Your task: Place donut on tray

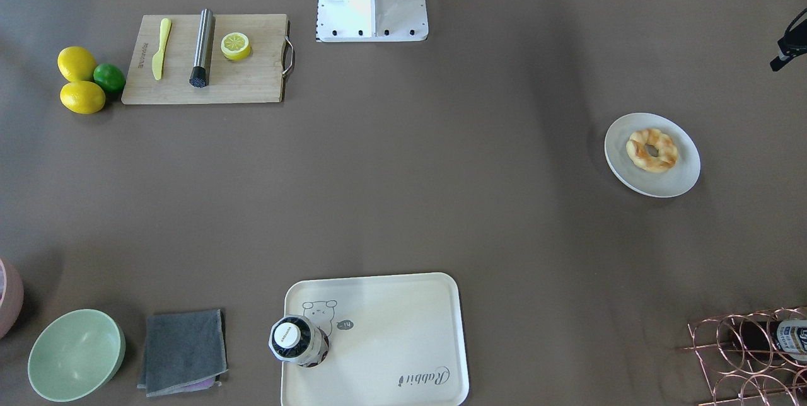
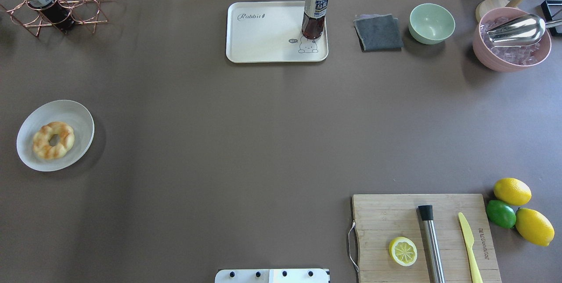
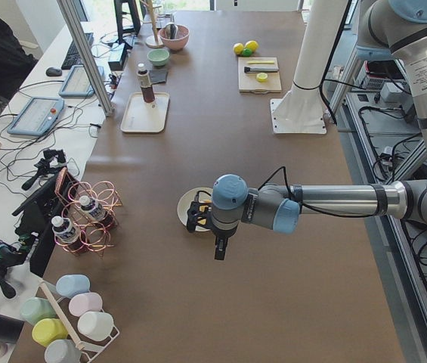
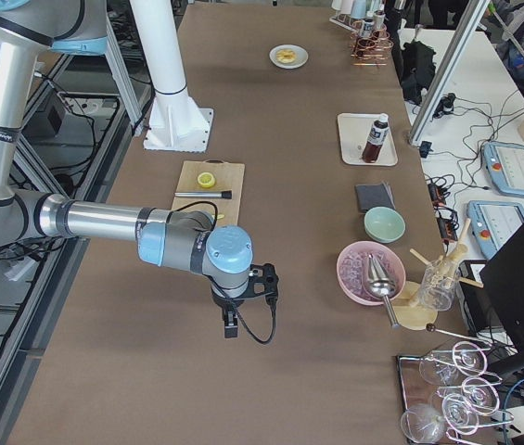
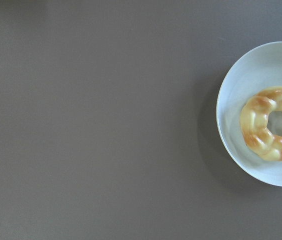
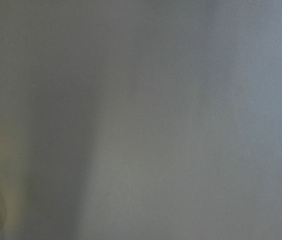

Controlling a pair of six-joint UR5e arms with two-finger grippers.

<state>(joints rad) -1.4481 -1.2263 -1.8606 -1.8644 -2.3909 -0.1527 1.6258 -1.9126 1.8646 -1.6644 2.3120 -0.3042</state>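
Note:
The golden-brown donut (image 2: 53, 140) lies on a round white plate (image 2: 72, 116) at the table's left side, and also shows in the front view (image 1: 652, 150) and the left wrist view (image 5: 273, 123). The cream tray (image 2: 263, 37) with the bear drawing sits at the far middle edge (image 1: 391, 330), with a dark drink bottle (image 2: 315, 10) standing on its corner. My left gripper (image 3: 218, 251) hangs above the table beside the plate. My right gripper (image 4: 230, 329) hangs above bare table near the lemons. I cannot tell whether either is open or shut.
A wooden cutting board (image 2: 386, 217) holds a lemon half (image 2: 402, 251), a steel muddler and a yellow knife. Lemons and a lime (image 2: 500, 213) lie beside it. A grey cloth (image 2: 378, 32), a green bowl (image 2: 432, 23), a pink ice bowl (image 2: 511, 39) and a copper bottle rack (image 2: 52, 1) line the far edge.

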